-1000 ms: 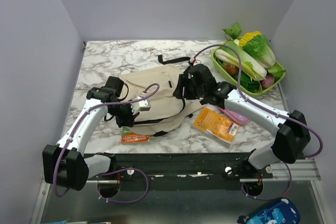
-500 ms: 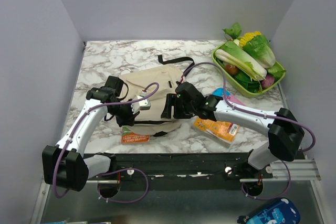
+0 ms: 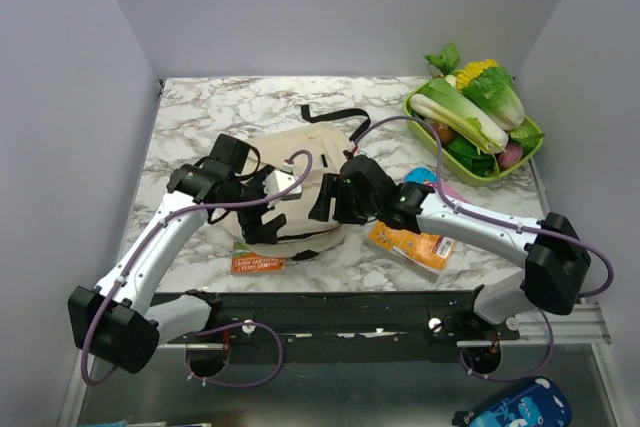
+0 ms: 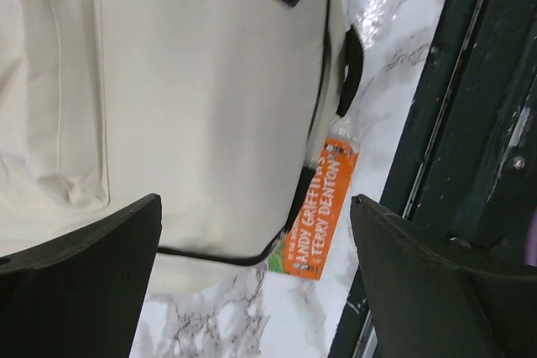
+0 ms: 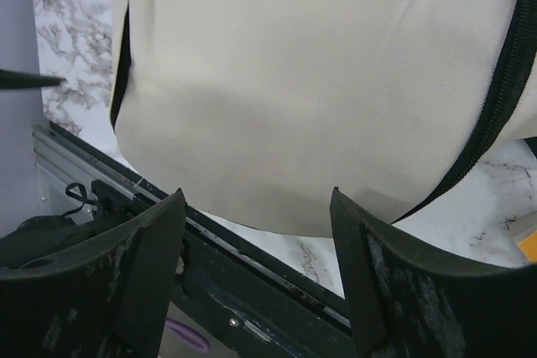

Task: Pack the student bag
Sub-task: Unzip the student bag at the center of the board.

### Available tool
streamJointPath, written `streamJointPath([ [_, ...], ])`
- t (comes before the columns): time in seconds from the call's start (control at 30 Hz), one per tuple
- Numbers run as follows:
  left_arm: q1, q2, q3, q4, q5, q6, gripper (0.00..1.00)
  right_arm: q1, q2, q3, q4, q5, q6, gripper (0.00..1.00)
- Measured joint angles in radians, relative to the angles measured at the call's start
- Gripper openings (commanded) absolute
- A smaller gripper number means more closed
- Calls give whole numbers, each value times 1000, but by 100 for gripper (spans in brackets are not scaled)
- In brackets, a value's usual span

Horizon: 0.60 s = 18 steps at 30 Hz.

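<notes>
Cream student bag (image 3: 305,142), flat on the table (image 3: 200,107), has just been let go by the left gripper (image 4: 254,207), now spread wide. The right gripper (image 5: 257,194) is held apart too. A new hold is likely needed.

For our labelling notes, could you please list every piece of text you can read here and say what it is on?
"ANDY GRIFFITHS": small orange book at the bag's edge.
"TERRY DENTON": same book.
The larger orange book: print too small to read.
The bag: no writing seen.
</notes>
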Motion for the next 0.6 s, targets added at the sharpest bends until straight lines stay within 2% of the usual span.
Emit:
streamJointPath([
  [0.1, -121, -5, -6, 77, -15, -71, 99, 0, -26, -1, -6, 25, 3, 78],
  [0.23, -208, 14, -30, 200, -57, -172, 99, 0, -102, -27, -13, 75, 4, 78],
  [0.4, -220, 87, -35, 335, -115, -246, 99, -5, -201, -88, -21, 126, 5, 78],
  [0.6, -256, 140, -65, 364, -119, -246, 99, -18, -236, -154, -29, 152, 8, 78],
])
